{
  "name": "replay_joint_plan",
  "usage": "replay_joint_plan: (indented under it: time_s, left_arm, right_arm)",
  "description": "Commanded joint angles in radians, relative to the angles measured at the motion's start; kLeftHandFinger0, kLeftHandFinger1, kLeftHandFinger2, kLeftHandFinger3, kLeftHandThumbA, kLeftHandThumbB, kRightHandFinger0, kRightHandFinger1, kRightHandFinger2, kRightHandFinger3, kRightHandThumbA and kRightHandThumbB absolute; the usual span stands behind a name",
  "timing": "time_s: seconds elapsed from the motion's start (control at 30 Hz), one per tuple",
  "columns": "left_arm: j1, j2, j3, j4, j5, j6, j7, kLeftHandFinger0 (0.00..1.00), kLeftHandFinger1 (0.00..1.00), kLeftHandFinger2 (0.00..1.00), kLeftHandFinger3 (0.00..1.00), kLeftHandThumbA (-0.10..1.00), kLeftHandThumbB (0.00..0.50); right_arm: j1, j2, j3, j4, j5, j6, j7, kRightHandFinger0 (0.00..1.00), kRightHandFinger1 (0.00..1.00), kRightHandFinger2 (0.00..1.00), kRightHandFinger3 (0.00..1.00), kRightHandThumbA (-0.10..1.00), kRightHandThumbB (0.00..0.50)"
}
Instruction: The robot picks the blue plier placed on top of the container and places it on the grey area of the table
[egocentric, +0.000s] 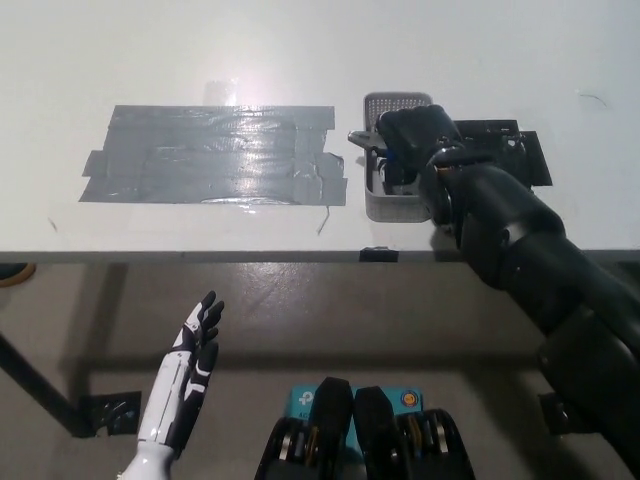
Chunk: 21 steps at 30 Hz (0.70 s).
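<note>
My right hand (408, 140) is down over the container (394, 205), fingers curled in around the blue plier (366, 138). I read that as a grip on the handles, though the hand covers most of the tool, so I can't swear the hold is firm. A bit of blue shows under the fingers, and the metal nose pokes out past the hand toward the picture's left, just over the container's left rim. So the plier's long axis runs roughly left to right across the tabletop (300, 40), handles buried in my palm, nose leading.

That nose is pointing the way I want to go. The grey area (215, 155) lies directly to the left of the container, its near edge just beside the container wall, the bulk of it stretching farther left. From here the move I'd expect is a lift clear of the rim, then a sideways carry leftward along the plier's own axis.

The black patch (505, 145) sits behind my wrist on the right, out of the path. My left hand (190, 365) hangs below the tabletop edge at lower left, fingers spread and holding nothing, well apart from everything. The right hand is plainly the nearer one.
</note>
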Motion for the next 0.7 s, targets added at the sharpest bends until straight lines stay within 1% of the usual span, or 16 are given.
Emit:
replay_joint_plan:
  time_s: [0.0, 0.03, 0.07, 0.1, 0.13, 0.17, 0.2, 0.27, 0.3, 0.33, 0.4, 0.43, 0.5, 0.53, 0.6, 0.67]
  left_arm:
    - [-0.017, 0.009, 0.001, -0.009, -0.018, -0.033, 0.007, 1.0, 1.0, 1.0, 1.0, 1.0, 0.089]
    - [-0.018, 0.01, 0.002, -0.008, -0.02, -0.034, 0.006, 1.0, 1.0, 1.0, 1.0, 1.0, 0.082]
    - [-0.019, 0.011, 0.002, -0.008, -0.021, -0.035, 0.005, 1.0, 1.0, 1.0, 1.0, 1.0, 0.081]
    - [-0.021, 0.012, 0.002, -0.002, -0.022, -0.043, 0.007, 1.0, 1.0, 1.0, 1.0, 1.0, 0.072]
    - [-0.021, 0.013, 0.002, 0.004, -0.024, -0.054, 0.008, 1.0, 1.0, 1.0, 1.0, 1.0, 0.063]
    - [-0.023, 0.014, 0.002, 0.005, -0.024, -0.055, 0.008, 1.0, 1.0, 1.0, 1.0, 1.0, 0.062]
    - [-0.025, 0.014, 0.002, 0.005, -0.024, -0.054, 0.009, 1.0, 1.0, 1.0, 1.0, 1.0, 0.061]
    - [-0.024, 0.012, 0.002, 0.0, -0.026, -0.043, 0.008, 1.0, 1.0, 1.0, 1.0, 1.0, 0.063]
    - [-0.024, 0.014, 0.0, -0.002, -0.023, -0.042, 0.007, 1.0, 1.0, 1.0, 1.0, 1.0, 0.062]
    - [-0.025, 0.015, 0.001, -0.003, -0.025, -0.042, 0.006, 1.0, 1.0, 1.0, 1.0, 1.0, 0.061]
    - [-0.025, 0.015, 0.0, -0.002, -0.024, -0.042, 0.007, 1.0, 1.0, 1.0, 1.0, 1.0, 0.05]
    - [-0.025, 0.015, 0.0, -0.002, -0.024, -0.041, 0.007, 1.0, 1.0, 1.0, 1.0, 1.0, 0.049]
    - [-0.025, 0.016, -0.002, -0.002, -0.016, -0.041, 0.01, 1.0, 1.0, 1.0, 1.0, 1.0, 0.048]
    - [-0.025, 0.017, -0.002, -0.003, -0.015, -0.038, 0.009, 1.0, 1.0, 1.0, 1.0, 1.0, 0.05]
    - [-0.027, 0.017, -0.003, -0.005, -0.016, -0.037, 0.008, 1.0, 1.0, 1.0, 1.0, 1.0, 0.038]
    - [-0.025, 0.018, -0.003, -0.008, -0.012, -0.034, 0.008, 1.0, 1.0, 1.0, 1.0, 1.0, 0.034]
  right_arm:
    - [-0.065, -0.067, 0.008, 0.009, -0.054, -0.033, -0.135, 0.0, 0.0, 0.14, 0.52, -0.1, 0.264]
    - [-0.07, -0.067, 0.007, 0.011, -0.055, -0.036, -0.138, 0.0, 0.02, 0.13, 0.5, -0.1, 0.264]
    - [-0.075, -0.067, 0.006, 0.011, -0.057, -0.036, -0.138, 0.0, 0.06, 0.17, 0.49, -0.1, 0.264]
    - [-0.085, -0.073, 0.011, 0.004, -0.067, -0.051, -0.157, 0.02, 0.22, 0.37, 0.47, -0.1, 0.266]
    - [-0.094, -0.078, 0.024, 0.001, -0.086, -0.056, -0.174, 0.0, 0.24, 0.43, 0.45, -0.1, 0.266]
    - [-0.095, -0.078, 0.025, 0.002, -0.088, -0.057, -0.176, 0.0, 0.27, 0.54, 0.45, -0.1, 0.267]
    - [-0.111, -0.081, 0.038, -0.007, -0.104, -0.048, -0.165, 0.0, 0.28, 0.58, 0.5, -0.1, 0.274]
    - [-0.129, -0.083, 0.048, -0.014, -0.11, -0.046, -0.157, 0.0, 0.27, 0.6, 0.51, -0.1, 0.269]
    - [-0.143, -0.085, 0.053, -0.018, -0.114, -0.052, -0.152, 0.0, 0.29, 0.67, 0.51, -0.1, 0.256]
    - [-0.154, -0.086, 0.054, -0.018, -0.116, -0.059, -0.15, 0.0, 0.31, 0.71, 0.49, -0.1, 0.262]
    - [-0.168, -0.091, 0.076, -0.025, -0.146, -0.064, -0.17, 0.0, 0.35, 0.78, 0.36, -0.1, 0.248]
    - [-0.173, -0.092, 0.082, -0.026, -0.153, -0.063, -0.174, 0.0, 0.36, 0.8, 0.36, -0.1, 0.246]
    - [-0.191, -0.093, 0.082, -0.031, -0.156, -0.074, -0.173, 0.03, 0.39, 0.76, 0.47, -0.1, 0.267]
    - [-0.196, -0.093, 0.077, -0.031, -0.153, -0.082, -0.182, 0.02, 0.32, 0.62, 0.51, -0.1, 0.311]
    - [-0.21, -0.088, 0.084, -0.029, -0.167, -0.082, -0.19, 0.0, 0.18, 0.46, 0.51, -0.1, 0.32]
    - [-0.222, -0.08, 0.086, -0.036, -0.172, -0.082, -0.185, 0.0, 0.08, 0.4, 0.46, -0.1, 0.327]
